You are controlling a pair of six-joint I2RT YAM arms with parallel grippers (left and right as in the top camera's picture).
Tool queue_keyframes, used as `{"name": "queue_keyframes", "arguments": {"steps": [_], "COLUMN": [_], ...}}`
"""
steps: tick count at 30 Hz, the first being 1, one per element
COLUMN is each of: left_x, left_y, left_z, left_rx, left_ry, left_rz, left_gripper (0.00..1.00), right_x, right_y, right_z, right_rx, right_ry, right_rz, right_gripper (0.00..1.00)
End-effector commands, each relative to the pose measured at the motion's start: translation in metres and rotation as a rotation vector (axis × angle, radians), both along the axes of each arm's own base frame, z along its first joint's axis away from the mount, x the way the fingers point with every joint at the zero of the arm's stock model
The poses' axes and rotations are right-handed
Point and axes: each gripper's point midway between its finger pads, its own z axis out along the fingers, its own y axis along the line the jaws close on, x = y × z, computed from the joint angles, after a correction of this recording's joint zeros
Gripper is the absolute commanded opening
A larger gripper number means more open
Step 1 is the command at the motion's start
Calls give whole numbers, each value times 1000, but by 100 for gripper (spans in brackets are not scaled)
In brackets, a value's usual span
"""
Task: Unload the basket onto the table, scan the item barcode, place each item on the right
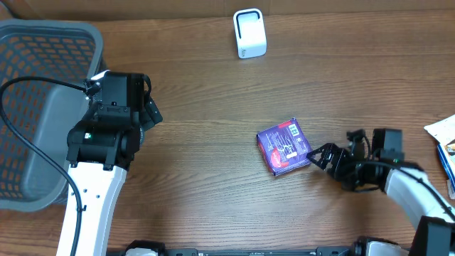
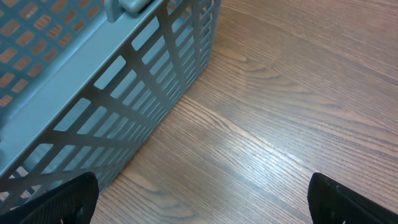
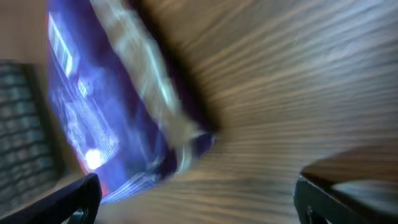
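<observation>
— What is your left gripper [image 2: 204,203] doing?
— I am holding it spread wide above the table [image 1: 206,206], beside the grey basket [image 1: 43,43], gripping nothing.
— And the right gripper [image 1: 327,162]?
— I am holding it wide apart too, empty. The purple packet [image 1: 284,146] is lying on the table just beside its fingertips; I cannot tell whether they are touching.

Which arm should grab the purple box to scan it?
Right. The right gripper is open and right next to the box, which shows in the upper left of its wrist view. The left gripper, also open, is far off beside the basket.
</observation>
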Motion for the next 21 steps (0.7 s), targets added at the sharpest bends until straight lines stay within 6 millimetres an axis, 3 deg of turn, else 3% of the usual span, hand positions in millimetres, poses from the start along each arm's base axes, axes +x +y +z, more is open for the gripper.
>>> {"name": "queue_keyframes", "arguments": {"steps": [1, 9, 21], "left_x": [0, 0, 0], "left_y": [-2, -2, -2], "left_z": [1, 1, 1], "left_rx": [-9, -9, -9], "left_ry": [-8, -9, -8], "left_rz": [3, 3, 3], "left_gripper": [100, 100, 100], "right_x": [-19, -21, -13], "right_y": [13, 2, 16], "right_z": [-14, -41, -51], "right_rx": [122, 130, 101], "right_ry": [121, 155, 169], "right_rz": [-107, -337, -354], "right_gripper": [100, 100, 100]}}
